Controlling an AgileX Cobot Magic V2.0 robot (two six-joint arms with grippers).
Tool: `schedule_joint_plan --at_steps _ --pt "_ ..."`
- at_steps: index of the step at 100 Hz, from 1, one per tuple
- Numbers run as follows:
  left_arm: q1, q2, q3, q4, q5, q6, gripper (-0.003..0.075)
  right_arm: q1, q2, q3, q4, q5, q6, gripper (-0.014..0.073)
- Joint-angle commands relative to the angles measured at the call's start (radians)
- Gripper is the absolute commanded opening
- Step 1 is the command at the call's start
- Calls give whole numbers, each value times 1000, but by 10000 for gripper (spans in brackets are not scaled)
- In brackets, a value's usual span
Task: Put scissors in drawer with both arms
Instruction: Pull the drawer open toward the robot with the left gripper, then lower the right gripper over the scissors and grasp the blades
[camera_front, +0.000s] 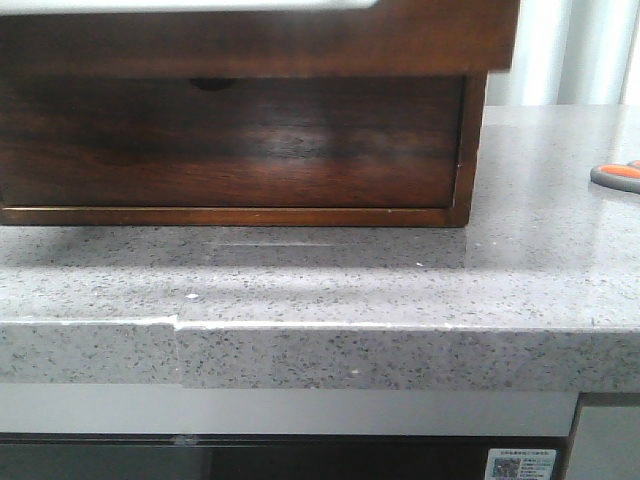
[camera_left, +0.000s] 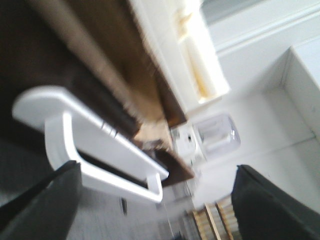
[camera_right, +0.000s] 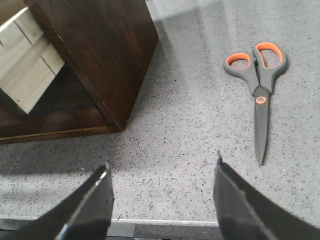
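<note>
The scissors (camera_right: 257, 85), grey with orange-lined loops, lie flat on the speckled counter to the right of the wooden cabinet (camera_right: 100, 50); only their handles show at the right edge of the front view (camera_front: 620, 176). My right gripper (camera_right: 162, 165) is open and empty above the counter's front edge, short of the scissors and to their left. The drawer (camera_front: 250, 40) is the cabinet's upper dark front, with a white patch (camera_front: 190, 4) along its top. In the blurred left wrist view my left gripper (camera_left: 160, 200) is open, one finger (camera_left: 45, 200) beside a white handle (camera_left: 100, 150) on dark wood.
The open compartment below the drawer front (camera_front: 230, 140) has a dark round hole in its back panel. The grey stone counter (camera_front: 400, 290) has a chipped front edge (camera_front: 175, 322). Neither arm shows in the front view. Room furniture shows far behind in the left wrist view.
</note>
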Motion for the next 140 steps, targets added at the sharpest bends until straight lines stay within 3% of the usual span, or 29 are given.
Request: schedule_joint_plan --at_steps 1,18,32,53,78,104,124,140 --pt "-7 -91 -31 48 -61 10 478 -7 19 -59 -9 -50 -1 390" --pt "-7 -267 -31 245 -126 10 279 -7 35 -131 -30 -39 -1 390" --pt "-7 -336 -31 443 -94 10 -20 -7 151 -222 -132 71 -1 390" --pt "-7 -342 -43 625 -4 12 -19 -7 418 -397 -267 253 -1 390" --pt "-7 -342 -80 739 75 12 -19 -7 720 -572 -338 341 -1 391" --pt "-7 -342 -102 726 82 12 -19 -73 966 -658 -350 313 3 391" --pt "-7 -342 -123 726 88 12 -19 -164 1048 -661 -338 270 3 391" --pt "-7 -342 -123 726 88 12 -19 -171 1090 -661 -317 208 3 391"
